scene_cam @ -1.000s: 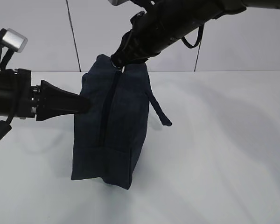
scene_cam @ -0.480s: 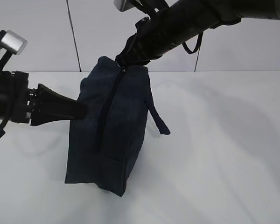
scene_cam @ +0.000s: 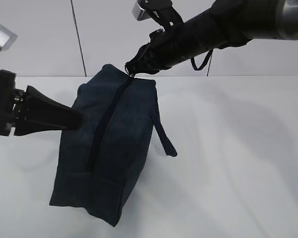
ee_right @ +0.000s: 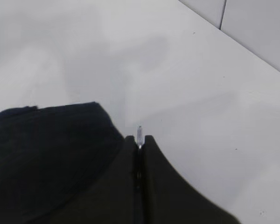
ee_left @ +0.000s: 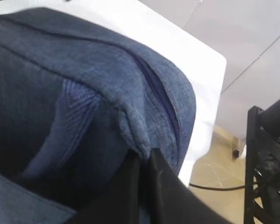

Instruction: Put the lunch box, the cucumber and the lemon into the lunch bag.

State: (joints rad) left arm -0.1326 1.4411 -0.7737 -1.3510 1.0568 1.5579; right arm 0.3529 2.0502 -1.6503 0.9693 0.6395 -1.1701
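White tabletop (scene_cam: 238,148) supports the tilted, zipped lunch bag (scene_cam: 109,148), now leaning further left than before; left gripper (scene_cam: 77,119) pinches its fabric, right gripper (scene_cam: 131,69) clamps the ring pull (ee_right: 139,134), suggesting opening remains pending.

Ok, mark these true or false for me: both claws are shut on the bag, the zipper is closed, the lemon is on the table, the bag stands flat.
1. Both claws are shut on the boxy dark navy fabric lunch bag. True: left claw pinches a fabric fold, right claw its metal ring pull.
2. The zipper looks closed. True.
3. A yellow lemon lies on the white table. False: none visible.
4. The bag stands flat. False: it tilts, leaning left.
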